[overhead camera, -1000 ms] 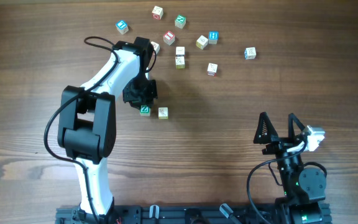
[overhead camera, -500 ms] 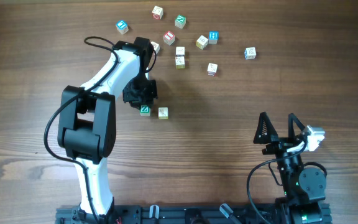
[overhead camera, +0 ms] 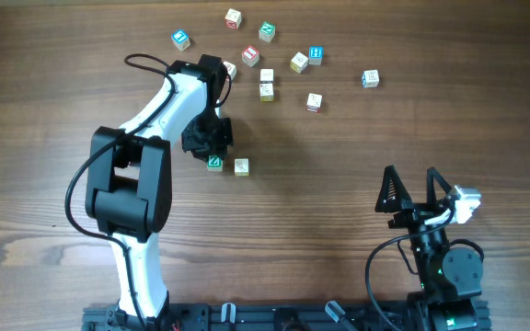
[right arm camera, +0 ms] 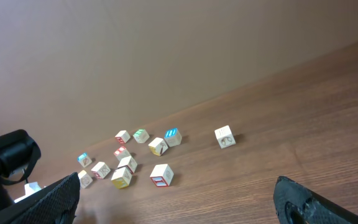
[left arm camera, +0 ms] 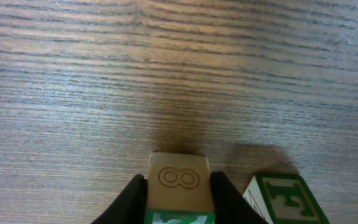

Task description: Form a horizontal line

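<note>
The horizontal line is a short row of two cubes near the table's middle: a green-faced Z cube and a cream cube to its right. My left gripper is shut on the green Z cube; in the left wrist view its black fingers clasp this cube, whose cream side shows an 8. The neighbouring cube, with a green F face, stands just to the right. My right gripper is open and empty at the lower right, far from the cubes.
Several loose cubes lie scattered at the back: a blue one, a red one, a teal one, a yellowish one, a blue one far right. The right wrist view shows the same cluster, with one white cube set apart.
</note>
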Available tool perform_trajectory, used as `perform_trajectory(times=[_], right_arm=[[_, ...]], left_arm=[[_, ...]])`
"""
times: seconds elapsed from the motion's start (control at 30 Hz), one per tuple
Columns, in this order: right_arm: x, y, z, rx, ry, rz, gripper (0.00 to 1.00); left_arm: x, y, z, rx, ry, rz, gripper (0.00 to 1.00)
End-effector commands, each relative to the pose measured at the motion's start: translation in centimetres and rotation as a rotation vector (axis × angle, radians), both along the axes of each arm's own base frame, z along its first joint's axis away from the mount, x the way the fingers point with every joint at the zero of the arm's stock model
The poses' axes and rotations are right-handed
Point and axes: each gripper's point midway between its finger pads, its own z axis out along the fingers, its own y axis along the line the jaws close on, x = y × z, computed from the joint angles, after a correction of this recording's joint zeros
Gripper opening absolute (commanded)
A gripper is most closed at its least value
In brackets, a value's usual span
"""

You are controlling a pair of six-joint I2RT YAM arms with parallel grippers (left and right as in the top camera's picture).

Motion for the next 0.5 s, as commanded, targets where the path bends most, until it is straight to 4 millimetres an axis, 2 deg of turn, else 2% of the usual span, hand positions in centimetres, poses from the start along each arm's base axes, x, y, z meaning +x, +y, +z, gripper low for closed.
perform_trajectory(times=[0.0, 0.47], right_arm=[[-0.05, 0.09, 0.19, 0.002, -0.009, 0.008, 1.00], [-0.05, 0.09, 0.18, 0.002, -0.009, 0.008, 1.00]], left_arm=[[-0.19, -0.44, 0.05, -0.016, 0.003, 0.012, 0.24], [-0.02, -0.49, 0.02, -0.019, -0.004, 0.011, 0.27]])
